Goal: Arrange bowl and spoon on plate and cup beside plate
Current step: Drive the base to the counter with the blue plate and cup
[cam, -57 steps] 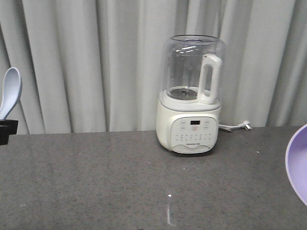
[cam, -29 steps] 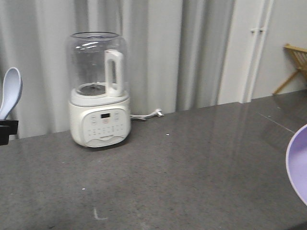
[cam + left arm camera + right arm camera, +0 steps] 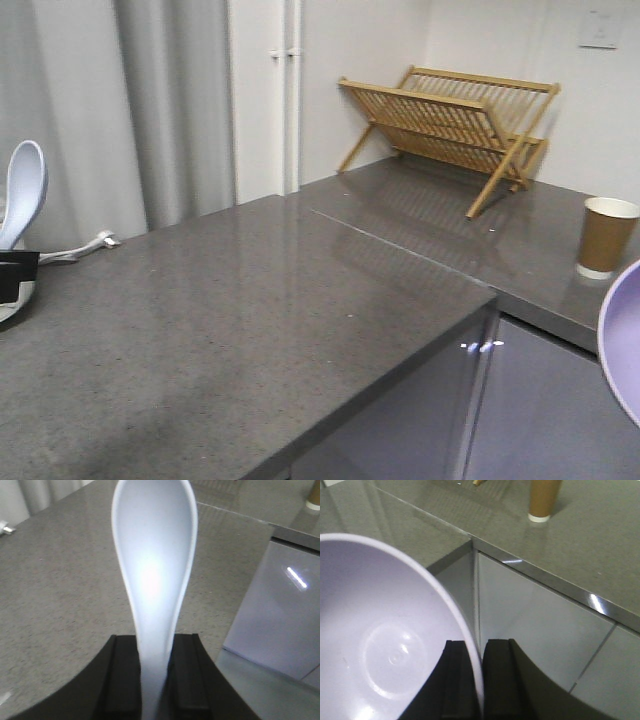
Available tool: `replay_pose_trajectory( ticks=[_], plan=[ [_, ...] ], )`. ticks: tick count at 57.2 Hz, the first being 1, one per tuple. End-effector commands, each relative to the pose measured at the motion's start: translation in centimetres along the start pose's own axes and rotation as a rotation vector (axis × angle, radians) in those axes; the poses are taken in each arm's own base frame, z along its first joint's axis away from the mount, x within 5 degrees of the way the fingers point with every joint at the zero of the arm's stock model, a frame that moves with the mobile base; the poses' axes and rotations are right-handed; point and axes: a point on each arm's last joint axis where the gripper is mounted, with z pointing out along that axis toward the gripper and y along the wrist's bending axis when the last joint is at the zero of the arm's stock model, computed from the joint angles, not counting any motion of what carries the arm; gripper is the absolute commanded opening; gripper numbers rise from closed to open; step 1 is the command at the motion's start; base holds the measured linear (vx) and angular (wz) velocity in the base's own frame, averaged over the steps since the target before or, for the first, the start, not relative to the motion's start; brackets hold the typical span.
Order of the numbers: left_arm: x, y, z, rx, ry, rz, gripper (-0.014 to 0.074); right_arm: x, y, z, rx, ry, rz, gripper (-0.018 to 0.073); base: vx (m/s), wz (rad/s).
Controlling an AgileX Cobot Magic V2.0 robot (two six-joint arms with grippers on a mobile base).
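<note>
1 spoon (image 3: 152, 555), 1 bowl (image 3: 380, 630), 1 cup (image 3: 606, 237), 1 drying rack (image 3: 450, 115)

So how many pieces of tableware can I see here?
3. The spoon is clamped in the left gripper, the bowl in the right gripper, and the cup stands on the far counter, right of the wooden rack. No plate shows; it may be out of frame.

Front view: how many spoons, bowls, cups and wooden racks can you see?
spoon: 1
bowl: 1
cup: 1
wooden rack: 1
Total: 4
</note>
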Motion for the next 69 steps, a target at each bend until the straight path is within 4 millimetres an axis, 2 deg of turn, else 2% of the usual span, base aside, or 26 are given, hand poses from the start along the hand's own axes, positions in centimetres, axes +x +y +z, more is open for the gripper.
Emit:
replay_pose_trajectory(
  ticks=[1,37,69],
  plan=[
    [-1.56,-0.31,-1.31,0.015,-0.132,-0.007,-0.0003,-1.44,-0.04,-0.82,0.010,-0.116,-0.005,-0.0008,-0.08,-0.64],
    [-1.56,-0.31,-1.31,0.015,-0.132,-0.007,-0.0003,-1.44,-0.04,-0.82,0.010,-0.116,-0.005,-0.0008,-0.02,-0.47],
    [-1.56,-0.31,-1.31,0.015,-0.132,-0.007,-0.0003,-1.43,-0.04,-0.89,0.010,-0.118,-0.005,-0.0008,0.15,-0.41]
  ],
)
